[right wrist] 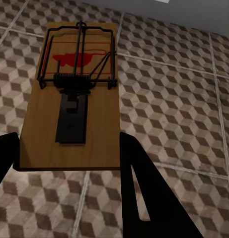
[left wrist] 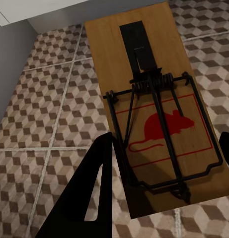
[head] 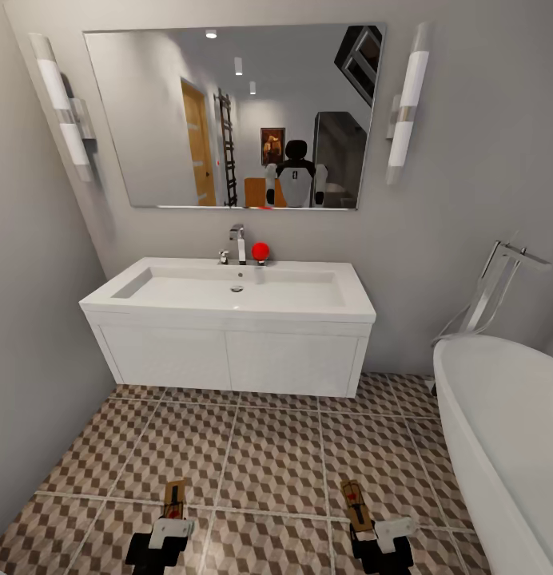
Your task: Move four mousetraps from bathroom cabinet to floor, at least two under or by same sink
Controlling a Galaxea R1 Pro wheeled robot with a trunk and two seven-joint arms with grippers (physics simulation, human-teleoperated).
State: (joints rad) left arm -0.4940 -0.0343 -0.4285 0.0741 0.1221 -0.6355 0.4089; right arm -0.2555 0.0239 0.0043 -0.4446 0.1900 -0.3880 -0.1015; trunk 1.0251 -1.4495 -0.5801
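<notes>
A trap [head: 175,500] is clamped in the left claw [head: 171,529], another trap [head: 355,503] in the right claw [head: 382,533], seemingly above the floor [head: 268,455].

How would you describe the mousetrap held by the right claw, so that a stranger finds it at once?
Start at the white sink under the mirror, then look down over the patterned floor toward the bathtub. The mousetrap sticks out of the right claw, nearer the tub. Unlike the other trap in the left claw, it tilts slightly.
</notes>
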